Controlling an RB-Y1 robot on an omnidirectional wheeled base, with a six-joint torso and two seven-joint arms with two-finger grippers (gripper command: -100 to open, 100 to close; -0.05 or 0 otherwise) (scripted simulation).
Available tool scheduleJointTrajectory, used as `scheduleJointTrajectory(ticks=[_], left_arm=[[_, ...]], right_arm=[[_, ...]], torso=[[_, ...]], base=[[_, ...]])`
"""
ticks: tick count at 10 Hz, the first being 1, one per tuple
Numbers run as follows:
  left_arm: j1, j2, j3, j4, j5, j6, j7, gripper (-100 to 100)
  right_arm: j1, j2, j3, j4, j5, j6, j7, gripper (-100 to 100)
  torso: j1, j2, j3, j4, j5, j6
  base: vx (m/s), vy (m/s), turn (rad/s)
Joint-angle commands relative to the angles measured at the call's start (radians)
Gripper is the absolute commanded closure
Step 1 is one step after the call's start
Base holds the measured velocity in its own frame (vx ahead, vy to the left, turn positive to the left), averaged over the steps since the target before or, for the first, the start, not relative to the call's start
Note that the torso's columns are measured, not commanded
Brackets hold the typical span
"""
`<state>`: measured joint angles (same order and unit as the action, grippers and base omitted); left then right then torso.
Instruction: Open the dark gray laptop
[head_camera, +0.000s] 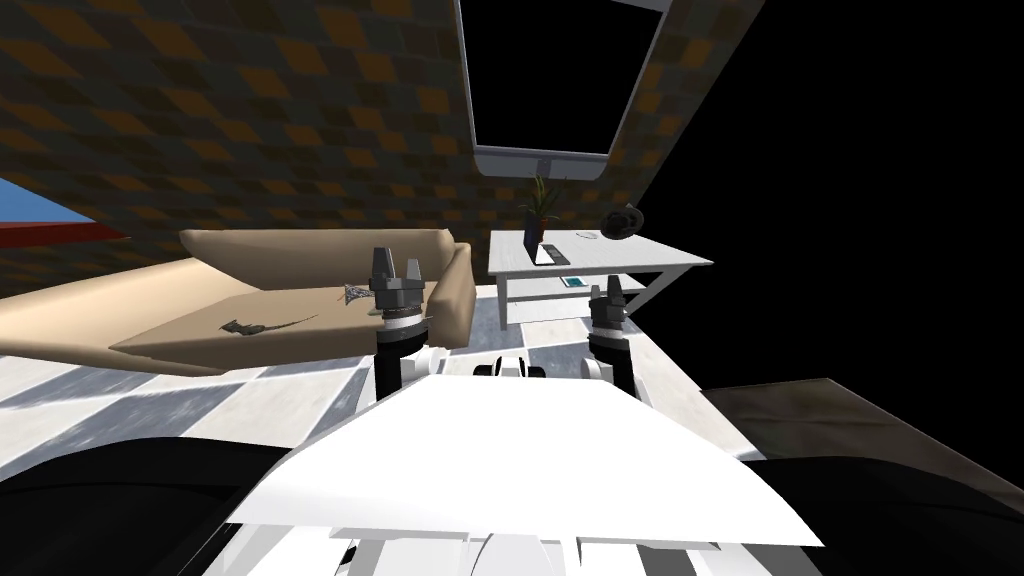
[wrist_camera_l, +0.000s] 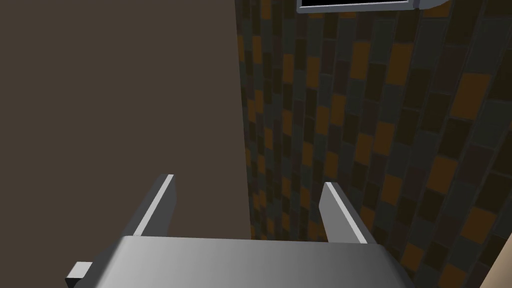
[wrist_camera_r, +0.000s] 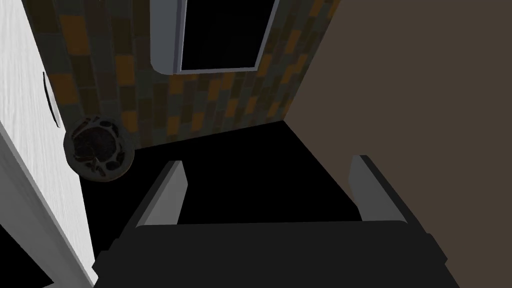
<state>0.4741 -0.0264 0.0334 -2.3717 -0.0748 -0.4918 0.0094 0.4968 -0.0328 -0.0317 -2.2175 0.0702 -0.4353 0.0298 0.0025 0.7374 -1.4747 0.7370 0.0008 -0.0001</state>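
Plant pot (head_camera: 532, 236) just beside laptop (head_camera: 549, 255)

Just right of centre, a white counter (head_camera: 655, 257) carries a dark laptop (head_camera: 540, 250), a potted plant (head_camera: 538, 205) and a dark round object (head_camera: 622, 222). A tan sofa (head_camera: 300, 255) lies at left. The left gripper (head_camera: 397, 266) and right gripper (head_camera: 607, 291) point upward, near centre.

Matt white table (wrist_camera_r: 30, 150) with a faint streaky grain, wood-like. Dark gray laptop (head_camera: 545, 254), plain and matt. Dark round ornament (wrist_camera_r: 99, 149), rough, mottled with pale flecks. Tan sofa (head_camera: 300, 262), smooth and dull, weave too fine to tell. Wall (wrist_camera_l: 375, 125) of small matt tiles in orange, brown and slate. Floor (head_camera: 150, 400) of large white and grey slabs with cloudy, stone-like streaks. Left pincer (wrist_camera_l: 248, 180): smooth grey fingers (wrist_camera_l: 160, 200), soft metallic sheen on the body. Right pincer (wrist_camera_r: 266, 160): likewise smooth grey, on a flat black body.
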Motion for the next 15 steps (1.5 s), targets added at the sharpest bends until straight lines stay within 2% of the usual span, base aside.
scheduleJointTrajectory(ticks=[1,3,4,5,6,8,9,10,11,13,14,15], left_arm=[[0.000,0.000,0.000,0.000,0.000,0.000,0.000,0],[0.000,0.000,0.000,0.000,0.000,0.000,0.000,0],[0.000,0.000,0.000,0.000,0.000,0.000,0.000,0],[0.000,0.000,0.000,0.000,0.000,0.000,0.000,0],[0.000,0.000,0.000,0.000,0.000,0.000,0.000,0],[0.000,0.000,0.000,0.000,0.000,0.000,0.000,0],[0.000,0.000,0.000,0.000,0.000,0.000,0.000,0],[0.000,0.000,0.000,0.000,0.000,0.000,0.000,0],[0.000,0.000,0.000,0.000,0.000,0.000,0.000,0],[0.000,0.000,0.000,0.000,0.000,0.000,0.000,0],[0.000,0.000,0.000,0.000,0.000,0.000,0.000,0],[0.000,0.000,0.000,0.000,0.000,0.000,0.000,0]], right_arm=[[0.005,-0.057,-0.014,0.026,0.015,0.009,-0.005,-100],[0.009,-0.126,-0.038,0.071,0.039,0.023,-0.013,-100],[0.009,-0.136,-0.038,0.071,0.039,0.023,-0.013,-100],[0.012,-0.173,-0.052,0.098,0.054,0.032,-0.018,-100],[0.012,-0.178,-0.052,0.098,0.054,0.032,-0.018,-100],[0.017,-0.245,-0.082,0.158,0.086,0.053,-0.026,-100],[0.017,-0.266,-0.082,0.160,0.086,0.053,-0.026,-100],[0.020,-0.300,-0.098,0.194,0.104,0.065,-0.030,-100],[0.020,-0.312,-0.098,0.194,0.104,0.065,-0.030,-100],[0.025,-0.383,-0.131,0.259,0.142,0.091,-0.038,-100],[0.025,-0.405,-0.131,0.268,0.142,0.091,-0.038,-100],[0.028,-0.441,-0.148,0.308,0.161,0.106,-0.041,-100]], torso=[[-0.001,0.001,-0.001,0.001,0.000,0.000],[-0.004,0.000,-0.001,0.001,-0.001,0.000],[-0.002,0.001,-0.001,0.001,-0.001,0.000],[-0.002,0.001,-0.001,0.001,-0.001,0.000],[-0.002,0.000,-0.002,0.001,-0.001,0.000],[-0.003,0.000,-0.002,0.001,-0.001,0.000],[-0.001,0.001,-0.001,0.001,0.000,0.000],[-0.001,0.002,-0.001,0.001,0.000,0.001],[-0.002,0.001,-0.001,0.001,-0.001,0.000],[-0.004,0.001,-0.001,0.001,-0.001,0.000],[0.000,0.001,-0.001,0.001,0.000,0.000],[-0.002,0.000,-0.002,0.001,0.000,0.001]], base=[[-0.015,0.072,0.058],[-0.024,0.085,0.137],[-0.018,0.090,0.067],[-0.002,0.098,0.125],[0.000,0.072,0.066],[-0.004,0.098,0.171],[-0.014,0.110,0.097],[-0.006,0.120,0.166],[-0.006,0.087,0.083],[-0.016,0.115,0.215],[-0.001,0.117,0.094],[0.015,0.090,0.151]])
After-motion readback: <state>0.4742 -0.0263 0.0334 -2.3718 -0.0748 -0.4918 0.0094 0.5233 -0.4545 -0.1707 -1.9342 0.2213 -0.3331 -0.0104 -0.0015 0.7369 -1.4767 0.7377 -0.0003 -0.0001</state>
